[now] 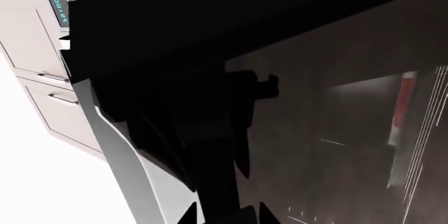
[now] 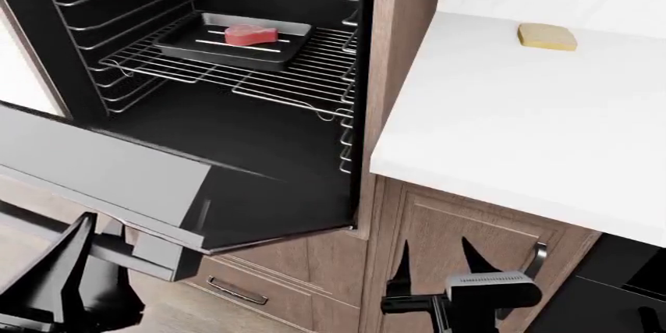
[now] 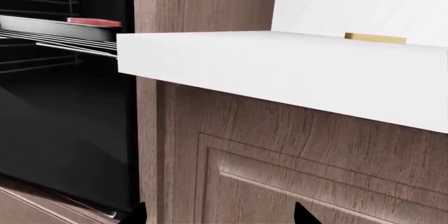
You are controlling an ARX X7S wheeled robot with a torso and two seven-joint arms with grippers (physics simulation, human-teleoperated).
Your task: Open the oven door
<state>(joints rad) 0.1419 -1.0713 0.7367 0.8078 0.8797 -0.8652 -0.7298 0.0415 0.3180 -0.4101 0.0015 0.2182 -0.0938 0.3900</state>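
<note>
With the glossy dark-glass oven door (image 2: 115, 173) only partly lowered at the wire-racked cavity, seems still mid-opening. L gripper (image 2: 73, 271) at door's front edge, clamp state unclear; R gripper (image 2: 450, 259) spread, idle by wooden cabinet door (image 2: 489, 228). Next, prob. push door further down.

Readable marks: only one. Left wrist view, toward 10 o'clock: pale appliance front (image 1: 60, 9) carries a cyan digital display (image 1: 60, 10), seen turned sideways and small. Digits possibly "00:21", not certain. Further cyan marks beside it too fine to read. Head and right wrist views: no lettering.
</note>
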